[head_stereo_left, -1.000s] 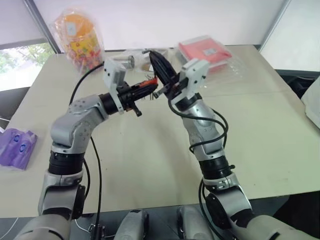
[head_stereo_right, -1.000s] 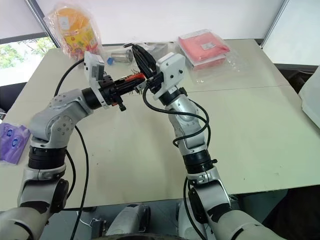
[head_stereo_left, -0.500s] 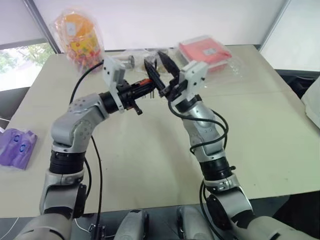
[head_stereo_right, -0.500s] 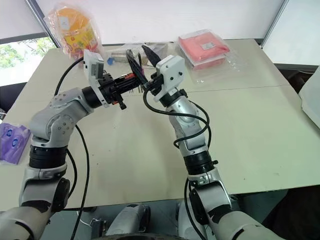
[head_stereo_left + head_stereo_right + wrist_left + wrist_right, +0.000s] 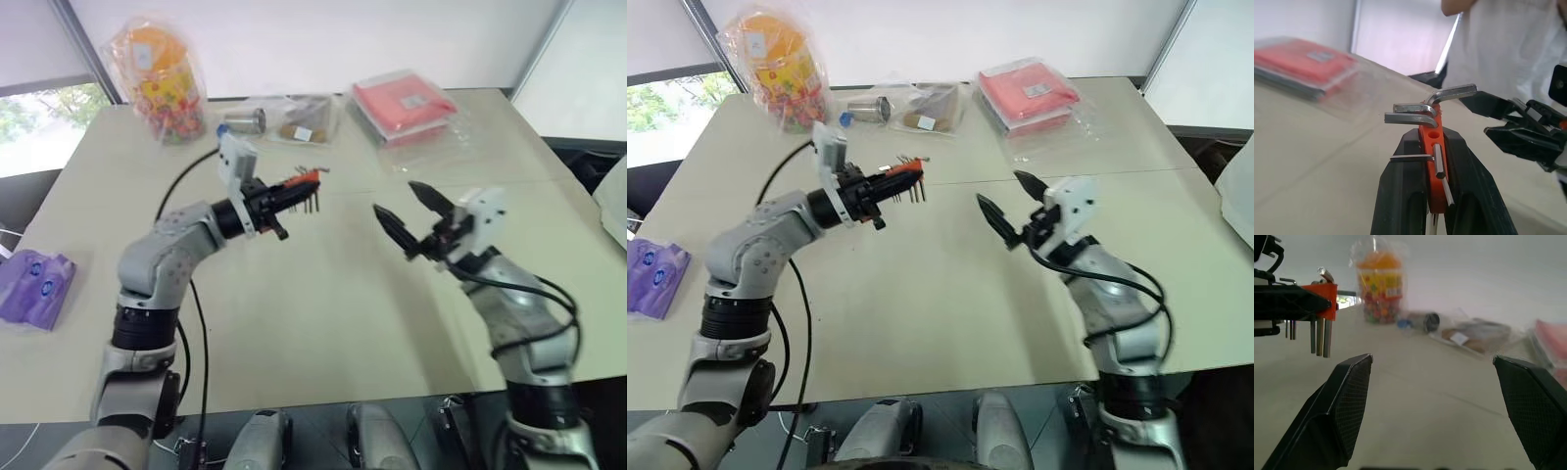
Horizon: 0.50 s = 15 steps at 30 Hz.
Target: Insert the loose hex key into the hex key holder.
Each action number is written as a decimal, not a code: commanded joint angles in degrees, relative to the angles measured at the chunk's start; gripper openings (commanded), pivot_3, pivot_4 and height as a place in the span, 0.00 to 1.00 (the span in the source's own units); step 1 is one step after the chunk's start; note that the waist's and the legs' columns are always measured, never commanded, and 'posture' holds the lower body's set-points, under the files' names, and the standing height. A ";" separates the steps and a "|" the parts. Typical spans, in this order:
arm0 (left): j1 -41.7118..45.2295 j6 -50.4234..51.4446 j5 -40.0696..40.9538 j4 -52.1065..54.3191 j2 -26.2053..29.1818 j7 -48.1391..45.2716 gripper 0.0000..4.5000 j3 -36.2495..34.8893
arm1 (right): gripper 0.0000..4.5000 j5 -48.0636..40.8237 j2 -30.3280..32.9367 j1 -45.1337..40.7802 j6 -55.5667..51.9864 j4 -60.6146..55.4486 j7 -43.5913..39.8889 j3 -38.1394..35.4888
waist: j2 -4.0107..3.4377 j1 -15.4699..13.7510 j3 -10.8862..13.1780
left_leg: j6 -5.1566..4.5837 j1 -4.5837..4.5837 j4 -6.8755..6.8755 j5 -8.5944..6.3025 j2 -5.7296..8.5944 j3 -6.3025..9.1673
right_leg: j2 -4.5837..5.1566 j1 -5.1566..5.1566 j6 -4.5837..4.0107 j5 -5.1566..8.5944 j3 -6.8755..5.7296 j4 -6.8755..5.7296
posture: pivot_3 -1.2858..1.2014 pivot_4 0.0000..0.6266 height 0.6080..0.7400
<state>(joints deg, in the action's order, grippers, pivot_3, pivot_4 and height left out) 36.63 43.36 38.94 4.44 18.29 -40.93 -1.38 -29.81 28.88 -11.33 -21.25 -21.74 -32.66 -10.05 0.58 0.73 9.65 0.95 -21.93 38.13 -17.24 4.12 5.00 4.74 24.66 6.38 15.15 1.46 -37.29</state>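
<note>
A robot test room, by the look of it: a plain beige table [image 5: 323, 323] strewn with bagged sample goods, white blinds [image 5: 294, 39] behind, a window [image 5: 39, 122] beside.

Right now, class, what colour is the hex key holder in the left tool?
Red-orange; the hex key holder shows best in the left wrist view, clamped in the left tool.

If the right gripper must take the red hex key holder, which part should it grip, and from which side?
Probably the bare end of the hex key holder beyond the left gripper, approached from the robot's right. The keys hang below it, so the open right gripper should close on its flat faces.
</note>
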 commanded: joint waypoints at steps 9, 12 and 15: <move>1.01 13.22 1.31 -16.51 -13.41 9.73 0.00 0.85 | 0.91 0.27 4.18 0.62 -0.62 -4.38 0.19 -3.40 | 0.04 -0.18 0.02 | 0.00 0.14 0.01 0.01 0.00 -0.02 | 0.00 -0.14 0.00 0.00 0.00 0.03 | 0.52 0.24 1.00; 1.95 14.98 1.08 -21.43 -15.26 12.16 0.00 -1.53 | 0.91 0.82 3.37 1.22 -0.64 -5.73 1.68 -2.98 | 0.05 -0.22 0.02 | 0.04 0.13 0.03 0.03 0.01 -0.02 | 0.02 -0.14 0.00 0.00 0.00 0.04 | 0.52 0.24 1.00; 2.24 15.92 0.63 -24.78 -16.01 14.26 0.21 -3.42 | 0.93 1.10 3.06 1.53 -0.79 -6.68 2.36 -2.20 | 0.05 -0.24 0.02 | 0.22 0.12 0.03 0.13 0.01 -0.02 | 0.02 -0.14 0.00 0.00 0.00 0.04 | 0.52 0.24 1.00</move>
<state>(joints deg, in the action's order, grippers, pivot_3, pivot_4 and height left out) 37.74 58.77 39.32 -20.14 2.47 -27.35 -3.34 -28.93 32.35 -9.62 -22.86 -25.61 -30.80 -11.91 0.64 0.48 9.67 1.18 -21.81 38.16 -17.11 4.14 4.98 4.76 24.52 6.39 15.15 1.46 -37.25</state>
